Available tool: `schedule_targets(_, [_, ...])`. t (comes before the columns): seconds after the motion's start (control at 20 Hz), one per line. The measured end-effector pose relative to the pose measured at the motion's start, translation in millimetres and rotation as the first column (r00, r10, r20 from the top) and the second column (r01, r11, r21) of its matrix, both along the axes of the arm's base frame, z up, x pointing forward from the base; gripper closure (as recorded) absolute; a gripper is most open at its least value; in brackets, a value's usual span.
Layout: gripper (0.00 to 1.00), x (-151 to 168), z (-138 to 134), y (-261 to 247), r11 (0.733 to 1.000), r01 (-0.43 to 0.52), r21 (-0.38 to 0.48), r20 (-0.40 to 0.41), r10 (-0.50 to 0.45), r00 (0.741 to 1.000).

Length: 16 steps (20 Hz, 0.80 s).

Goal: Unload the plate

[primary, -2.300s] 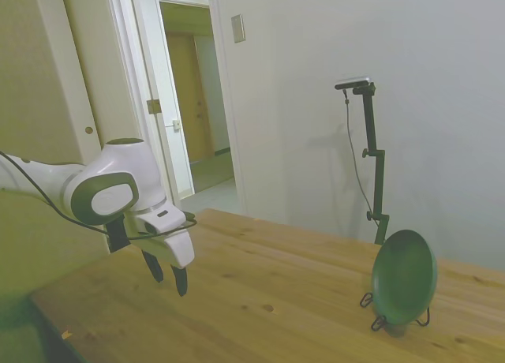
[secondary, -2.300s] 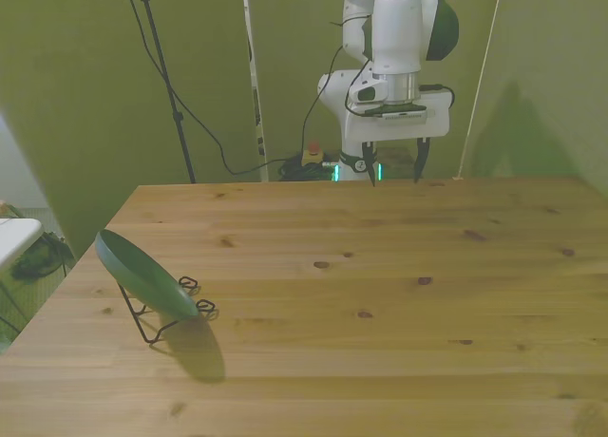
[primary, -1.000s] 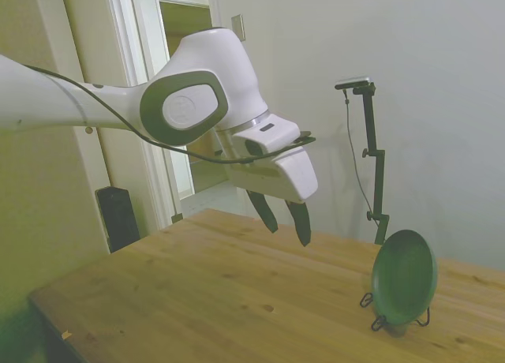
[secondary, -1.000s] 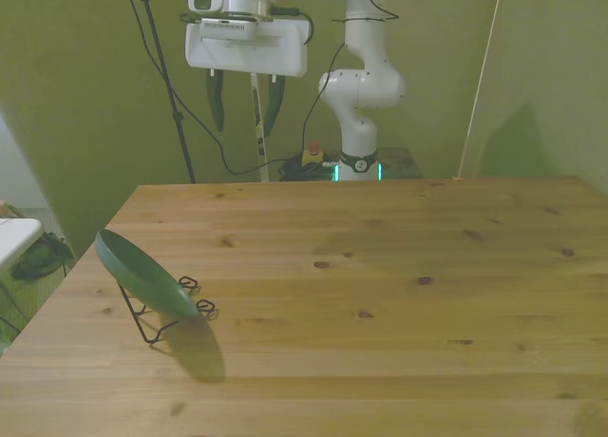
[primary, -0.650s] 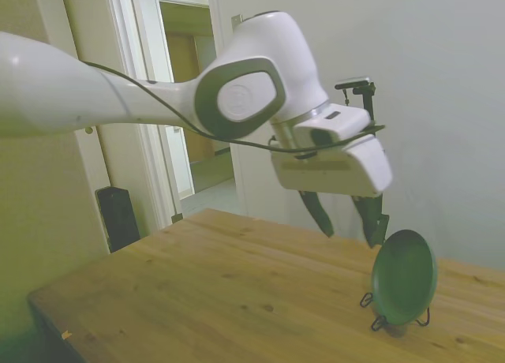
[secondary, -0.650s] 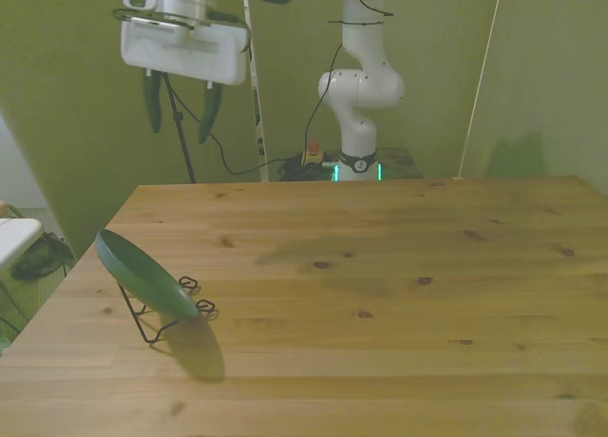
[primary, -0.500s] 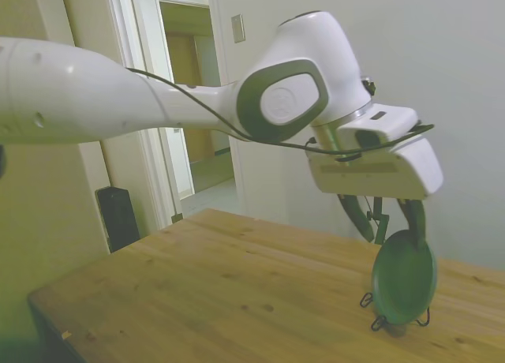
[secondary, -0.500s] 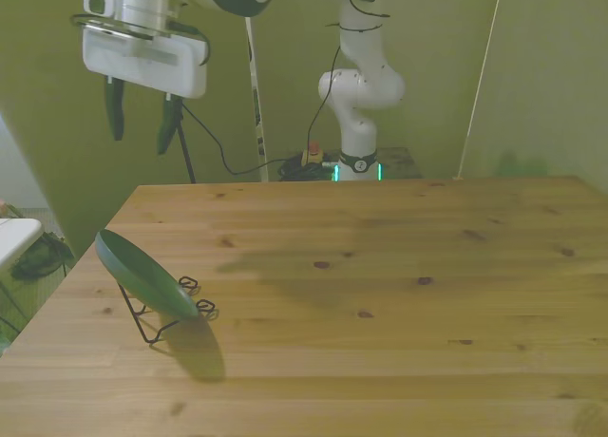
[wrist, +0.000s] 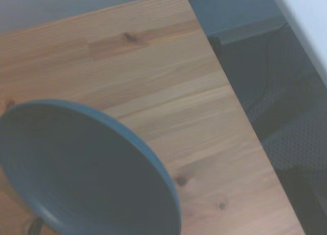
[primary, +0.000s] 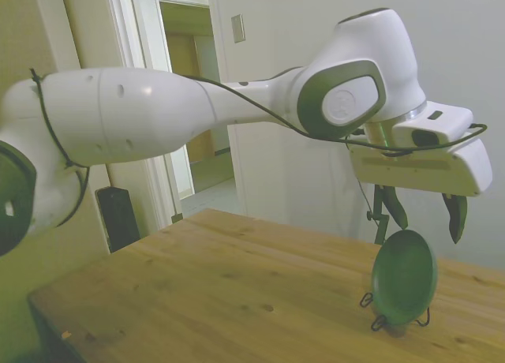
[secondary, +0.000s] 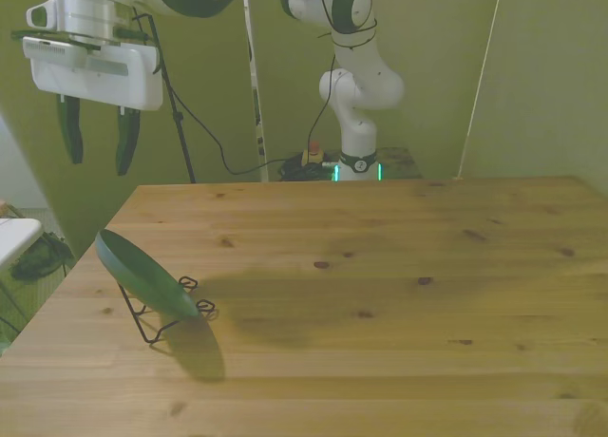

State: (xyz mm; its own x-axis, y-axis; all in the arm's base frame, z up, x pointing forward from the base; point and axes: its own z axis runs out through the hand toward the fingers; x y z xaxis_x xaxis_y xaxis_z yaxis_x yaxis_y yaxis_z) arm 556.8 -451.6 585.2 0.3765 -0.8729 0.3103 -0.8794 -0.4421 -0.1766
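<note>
One dark green plate [primary: 404,275] stands tilted on edge in a thin black wire stand [secondary: 160,315] on the wooden table [secondary: 380,294], near the table's corner at the front view's left. Above the plate, clear of it, hangs the gripper [primary: 422,215], fingers pointing down and spread apart, holding nothing. From the wrist view, the plate's [wrist: 82,168] rim and hollow face fill much of the picture, with the table's edge [wrist: 230,99] just beside it.

Pale walls surround my wooden table [primary: 237,284]. An open white doorway [primary: 193,102] shows a hallway beyond. Soft light.
</note>
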Motion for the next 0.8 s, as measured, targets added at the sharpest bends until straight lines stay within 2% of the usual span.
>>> schedule_targets(0.35, [0.0,26,-8,-8,0.986,-0.164,0.011,-0.075,0.165,0.984])
schedule_targets(0.8, [0.0,68,-56,-10,0.973,-0.23,0.023,-0.067,0.231,0.971])
